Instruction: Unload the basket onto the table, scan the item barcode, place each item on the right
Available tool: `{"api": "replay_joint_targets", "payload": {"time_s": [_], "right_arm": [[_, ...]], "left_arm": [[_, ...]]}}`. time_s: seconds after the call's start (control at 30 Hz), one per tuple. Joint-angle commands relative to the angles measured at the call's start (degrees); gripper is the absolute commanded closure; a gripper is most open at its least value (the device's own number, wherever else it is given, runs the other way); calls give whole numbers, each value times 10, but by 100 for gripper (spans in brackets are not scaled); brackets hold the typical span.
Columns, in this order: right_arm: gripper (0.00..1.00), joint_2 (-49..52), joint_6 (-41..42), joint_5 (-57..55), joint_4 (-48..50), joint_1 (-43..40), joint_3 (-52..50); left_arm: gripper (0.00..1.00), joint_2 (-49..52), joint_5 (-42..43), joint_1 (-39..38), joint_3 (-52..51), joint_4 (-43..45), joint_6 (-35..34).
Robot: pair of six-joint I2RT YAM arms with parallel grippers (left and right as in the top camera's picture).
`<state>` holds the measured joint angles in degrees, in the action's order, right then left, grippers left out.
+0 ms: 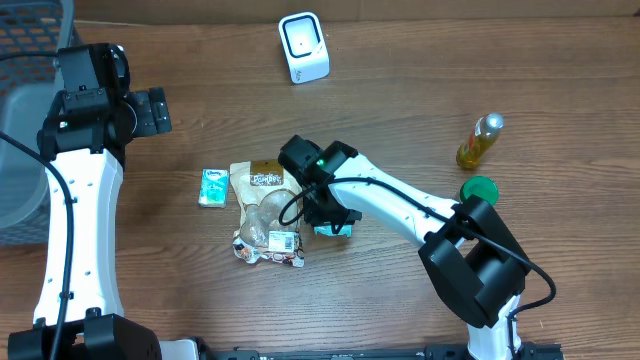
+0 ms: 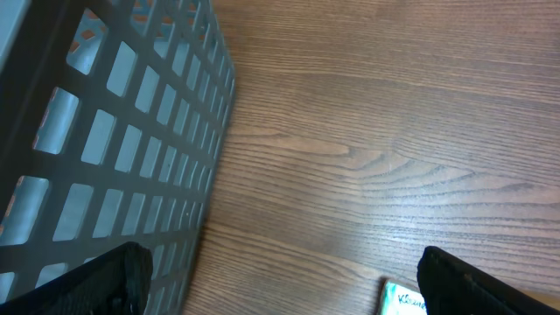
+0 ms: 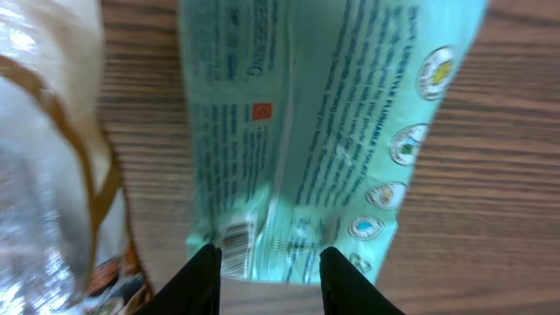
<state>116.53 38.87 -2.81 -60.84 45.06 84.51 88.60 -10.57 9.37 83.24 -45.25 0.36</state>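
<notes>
While my right end effector [image 3: 269, 262] hangs over the teal packet [image 3: 324, 131] on the surface [image 1: 400, 80] beside the snack bag [image 1: 262, 195] — whether it grasps, I cannot tell — my left end effector [image 2: 280, 262] stands spread wide.

Scanner [image 1: 303, 47], bottle [image 1: 483, 138], green lid [image 1: 479, 188], snack bag [image 1: 255, 200], basket [image 1: 15, 200]: one each. Teal packets: two — first packet [image 3: 297, 131] under right pincer [image 3: 269, 258], second packet [image 1: 213, 187] left of it.

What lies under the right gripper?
A teal packet lying on the wooden table, its barcode facing up near one end. From overhead, the right gripper covers most of it.
</notes>
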Motion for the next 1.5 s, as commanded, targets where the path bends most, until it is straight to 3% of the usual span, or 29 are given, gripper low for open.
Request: {"api": "replay_joint_targets", "payload": {"time_s": [0.0,0.17,0.4,0.5,0.6,0.67,0.93,1.07,1.13,1.27,1.33,1.47], "right_arm": [[65,-7,17,3,21,3,-29],[65,-7,19,3,79,3,-73],[62,-7,18,3,85,3,-88],[57,-7,18,4,85,3,-88],[35,-7,18,4,85,3,-88],[28,-7,18,9,85,3,-88],[23,-42,-18,10,17,-24,8],[16,-62,-39,10,12,-51,51],[21,-63,-48,10,26,-63,53],[64,-55,-49,10,67,-73,34],[72,-53,-49,10,98,-73,19],[71,-52,-49,10,165,-72,-26]], "left_arm": [[0,-8,1,-4,9,0,-6],[0,-8,1,-4,9,0,-6],[1,-8,1,-4,9,0,-6],[1,-8,1,-4,9,0,-6],[1,-8,1,-4,9,0,-6],[0,-8,1,-4,9,0,-6],[0,-8,1,-4,9,0,-6],[0,-8,1,-4,9,0,-6],[0,-8,1,-4,9,0,-6],[0,-8,1,-4,9,0,-6],[1,-8,1,-4,9,0,-6],[0,-8,1,-4,9,0,-6]]}}
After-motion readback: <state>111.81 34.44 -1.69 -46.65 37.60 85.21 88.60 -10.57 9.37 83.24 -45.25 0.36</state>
